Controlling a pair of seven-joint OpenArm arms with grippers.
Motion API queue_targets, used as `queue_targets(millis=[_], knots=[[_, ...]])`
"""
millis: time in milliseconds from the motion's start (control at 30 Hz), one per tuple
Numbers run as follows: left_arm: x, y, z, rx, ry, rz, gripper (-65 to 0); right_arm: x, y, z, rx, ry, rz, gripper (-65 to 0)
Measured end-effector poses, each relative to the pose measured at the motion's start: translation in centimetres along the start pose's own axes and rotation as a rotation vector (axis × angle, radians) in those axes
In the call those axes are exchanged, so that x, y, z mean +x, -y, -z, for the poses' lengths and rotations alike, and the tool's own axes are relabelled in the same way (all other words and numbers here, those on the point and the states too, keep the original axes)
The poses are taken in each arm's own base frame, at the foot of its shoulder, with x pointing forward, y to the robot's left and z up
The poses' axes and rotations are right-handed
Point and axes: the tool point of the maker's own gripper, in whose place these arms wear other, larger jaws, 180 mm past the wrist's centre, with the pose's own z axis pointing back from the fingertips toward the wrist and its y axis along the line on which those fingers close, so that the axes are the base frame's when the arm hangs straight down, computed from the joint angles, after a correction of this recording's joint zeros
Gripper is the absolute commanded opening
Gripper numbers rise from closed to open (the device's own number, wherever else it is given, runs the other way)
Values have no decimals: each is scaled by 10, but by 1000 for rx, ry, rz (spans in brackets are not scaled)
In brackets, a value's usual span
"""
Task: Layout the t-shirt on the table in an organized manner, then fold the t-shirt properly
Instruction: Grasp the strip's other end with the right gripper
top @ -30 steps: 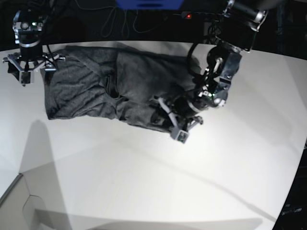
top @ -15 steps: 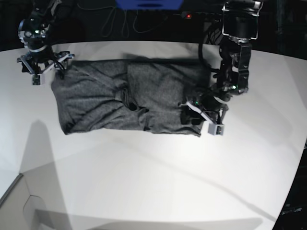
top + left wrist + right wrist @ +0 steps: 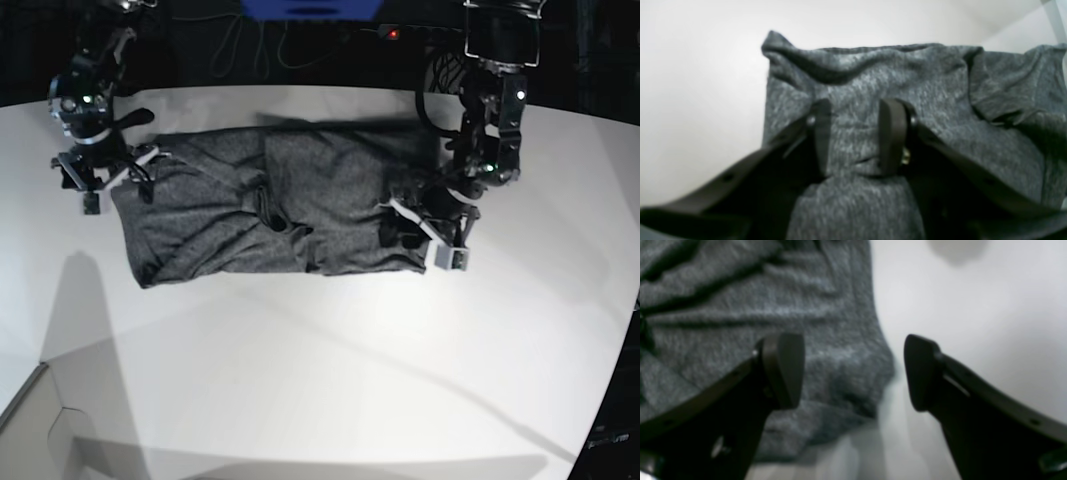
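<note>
base view: t-shirt point(image 3: 270, 210) lies on table point(image 3: 330, 380) as a rough wide rectangle, far side, between both arms. Looks part-folded; dark hollow + creases mid-body.
base, arms: left gripper point(image 3: 430, 235) at shirt's edge on view's right; right gripper point(image 3: 100, 175) at the corner on view's left.
step (est.): straightening/squaring shirt prior to next fold.
left wrist view: left jaws part-open w/ fabric below them, so not clamped on shirt. Hem edge rumpled ahead, ridge along it.
right wrist view: right jaws wide apart, nothing held; one finger point(image 3: 783, 370) over shirt corner, other over bare table.
next (est.): right needs to drop + pinch corner, left its edge, then both pull taut to flatten creases.
</note>
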Motion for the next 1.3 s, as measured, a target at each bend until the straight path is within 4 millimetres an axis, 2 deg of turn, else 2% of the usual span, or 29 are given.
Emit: queue_targets(millis=[233, 333, 500, 633, 833, 967, 1167, 1300], knots=[[-6, 3, -7, 2, -5, 5, -412, -9, -7, 26, 33, -37, 56, -178], [-7, 3, -7, 3, -8, 7, -412, -4, -7, 31, 36, -29, 67, -178], [-7, 2, -7, 3, -8, 8, -412, 1, 11, 35, -3, -16, 107, -178], [-7, 2, -7, 3, -9, 8, -412, 4, 19, 47, -16, -1, 164, -178], [-7, 2, -7, 3, -9, 8, -412, 3, 16, 48, -9, 14, 185, -178], [-7, 2, -7, 4, -9, 8, -412, 3, -1, 50, 14, 28, 219, -186], [-7, 2, -7, 4, -9, 9, -412, 8, -54, 49, 212, 40, 139, -306], [-7, 2, -7, 3, -9, 8, -412, 9, -65, 49, 239, 42, 139, -337]])
